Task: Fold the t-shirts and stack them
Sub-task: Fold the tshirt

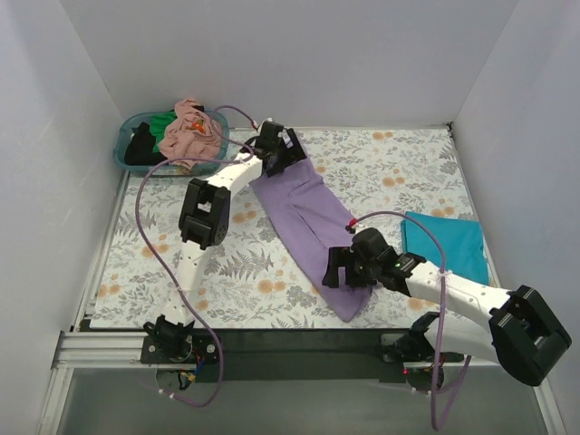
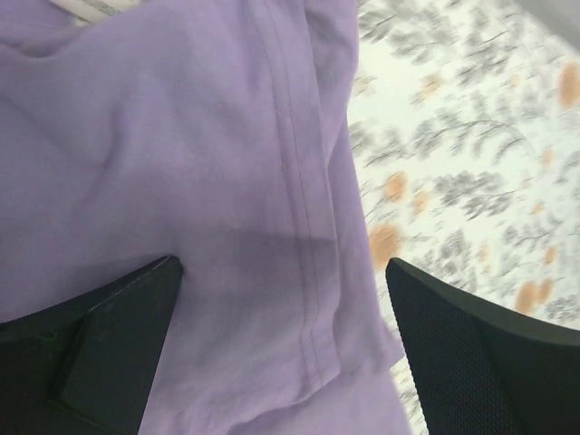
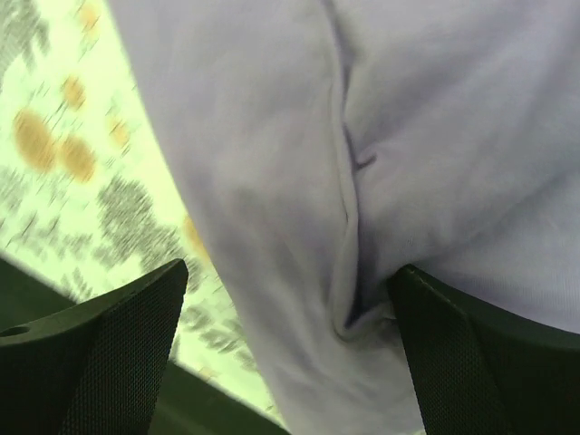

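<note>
Two wide-spread grippers straddle the purple shirt (image 1: 304, 213), a long strip running 11 to 5 o'clock: left gripper (image 1: 279, 149) at the far end, right gripper (image 1: 343, 270) at the near end, neither holding cloth. Likely next: pinch both ends.

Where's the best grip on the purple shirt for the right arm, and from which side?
Probably the near end. The purple shirt lies flat as a narrow strip, diagonal from far left to the near edge, so come straight down from above with the right gripper and pinch the doubled edge at the crease between its open fingers. The left gripper covers the far end.
</note>
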You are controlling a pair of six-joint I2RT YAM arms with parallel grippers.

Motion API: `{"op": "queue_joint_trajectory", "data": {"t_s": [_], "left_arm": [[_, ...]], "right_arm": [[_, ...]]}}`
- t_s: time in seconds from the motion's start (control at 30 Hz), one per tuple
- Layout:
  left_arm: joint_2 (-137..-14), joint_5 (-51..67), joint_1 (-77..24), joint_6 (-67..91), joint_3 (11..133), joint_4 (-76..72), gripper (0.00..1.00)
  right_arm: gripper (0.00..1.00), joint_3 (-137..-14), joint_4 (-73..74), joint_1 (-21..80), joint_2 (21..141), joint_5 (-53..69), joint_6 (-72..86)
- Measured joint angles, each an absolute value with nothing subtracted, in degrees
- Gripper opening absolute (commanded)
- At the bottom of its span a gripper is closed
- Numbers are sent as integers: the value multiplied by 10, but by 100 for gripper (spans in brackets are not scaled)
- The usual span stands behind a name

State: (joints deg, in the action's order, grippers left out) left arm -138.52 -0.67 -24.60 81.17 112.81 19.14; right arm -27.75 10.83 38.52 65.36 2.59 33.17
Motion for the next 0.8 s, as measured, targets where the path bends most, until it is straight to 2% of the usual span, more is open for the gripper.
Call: {"op": "queue_joint_trajectory", "data": {"t_s": [0.13,0.4,0.8], "left_arm": [[-1475,56,-251,813,1263,186,98],[-1585,170,-254,890,1377,68,98],[-1638,170,-260,976,1403,-67,98]], "right_arm": [[99,-264,108,474,633,50,383],[98,-291,72,587,690,95,403],[98,-393,84,613,788,105,376]]}}
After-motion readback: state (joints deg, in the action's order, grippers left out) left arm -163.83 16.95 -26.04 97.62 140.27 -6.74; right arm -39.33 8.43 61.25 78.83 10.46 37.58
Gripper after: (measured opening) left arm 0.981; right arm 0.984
